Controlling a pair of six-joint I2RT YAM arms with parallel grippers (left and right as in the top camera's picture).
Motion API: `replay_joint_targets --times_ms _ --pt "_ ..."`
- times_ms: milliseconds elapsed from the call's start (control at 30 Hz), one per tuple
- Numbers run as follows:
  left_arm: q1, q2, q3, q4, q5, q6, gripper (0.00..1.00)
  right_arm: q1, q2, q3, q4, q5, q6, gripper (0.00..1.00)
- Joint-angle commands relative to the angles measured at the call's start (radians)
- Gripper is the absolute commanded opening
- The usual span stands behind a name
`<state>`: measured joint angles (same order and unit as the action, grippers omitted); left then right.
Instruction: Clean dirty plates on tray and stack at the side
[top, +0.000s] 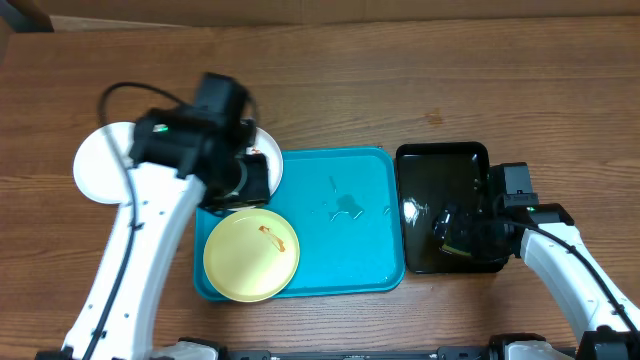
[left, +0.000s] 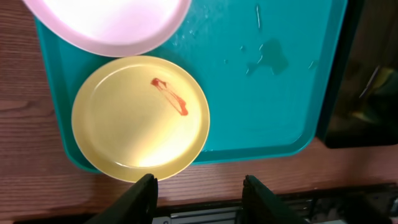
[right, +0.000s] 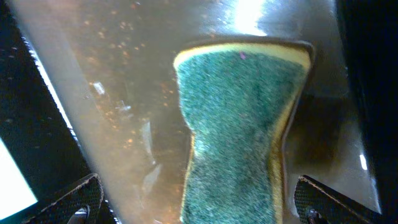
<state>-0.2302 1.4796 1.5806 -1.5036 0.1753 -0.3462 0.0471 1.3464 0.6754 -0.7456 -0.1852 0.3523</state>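
The blue tray lies mid-table. On its front left sits the pale yellow-green plate, marked by a red-brown smear. One white plate rests at the tray's far-left corner, partly under my left arm. A second white plate lies on the table left of the tray. My left gripper hangs open and empty above the tray's left side. My right gripper stands open inside the black tray, its fingers either side of a green-and-yellow sponge.
The glossy black tray stands right of the blue tray, almost touching it. Water drops and a small puddle wet the blue tray's middle. Wooden table surrounds everything.
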Motion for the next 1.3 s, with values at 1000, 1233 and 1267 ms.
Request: replay_joint_targets --times_ms 1000,1233,1267 --pt "0.289 -0.034 -0.314 0.301 0.024 0.055 1.0 0.206 0.223 0.039 0.101 0.312 0.086 0.12" --pt "0.289 -0.034 -0.314 0.301 0.024 0.055 1.0 0.206 0.223 0.053 0.161 0.362 0.085 0.69" --pt "0.289 -0.034 -0.314 0.301 0.024 0.055 1.0 0.206 0.223 0.053 0.168 0.374 0.085 0.69"
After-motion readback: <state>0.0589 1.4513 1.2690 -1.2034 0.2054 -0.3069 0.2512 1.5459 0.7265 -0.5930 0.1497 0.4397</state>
